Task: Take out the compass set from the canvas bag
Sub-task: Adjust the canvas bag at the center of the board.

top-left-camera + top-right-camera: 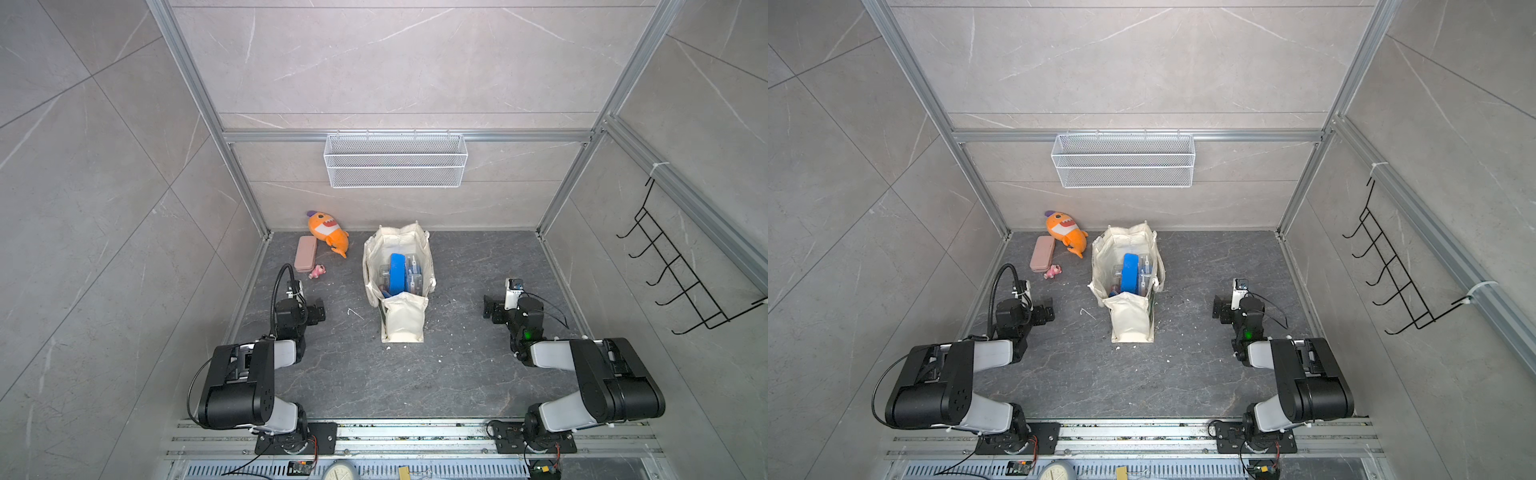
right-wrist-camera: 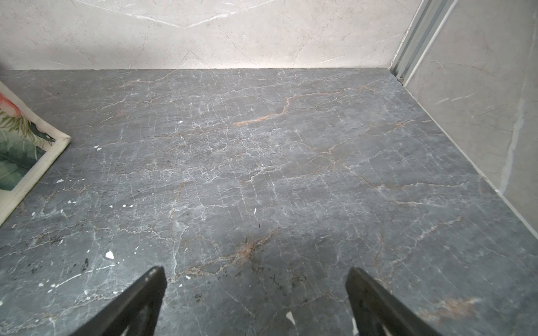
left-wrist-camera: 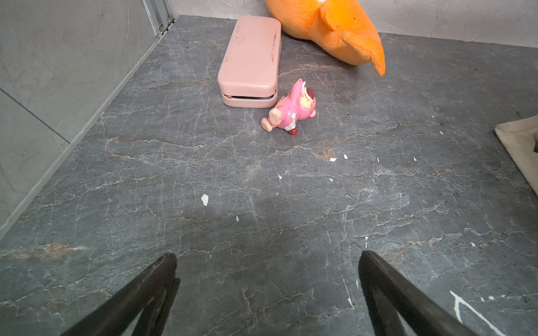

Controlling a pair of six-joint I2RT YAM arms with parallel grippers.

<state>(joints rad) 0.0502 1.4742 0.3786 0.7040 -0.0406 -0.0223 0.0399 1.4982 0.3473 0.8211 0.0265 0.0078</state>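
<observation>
The cream canvas bag point(image 1: 371, 259) point(image 1: 1100, 266) stands open in the middle of the dark floor, its outer pocket toward the arms. Inside it stand a flat blue case point(image 1: 397, 272) and a clear plastic box point(image 1: 414, 270) of small blue and silver parts, which I take for the compass set. My left gripper point(image 1: 319, 311) point(image 3: 267, 261) hovers open left of the bag, nothing between its fingers. My right gripper point(image 1: 490, 309) point(image 2: 256, 276) hovers open right of it, also empty. A bag corner point(image 3: 518, 139) shows in the left wrist view, its green-printed side point(image 2: 23, 151) in the right wrist view.
An orange plush shark point(image 1: 326, 232), a pink hard case point(image 1: 305, 253) and a small pink figurine point(image 1: 317, 271) lie at the back left. A white wire basket point(image 1: 395, 160) hangs on the back wall, a black hook rack point(image 1: 673, 270) on the right wall.
</observation>
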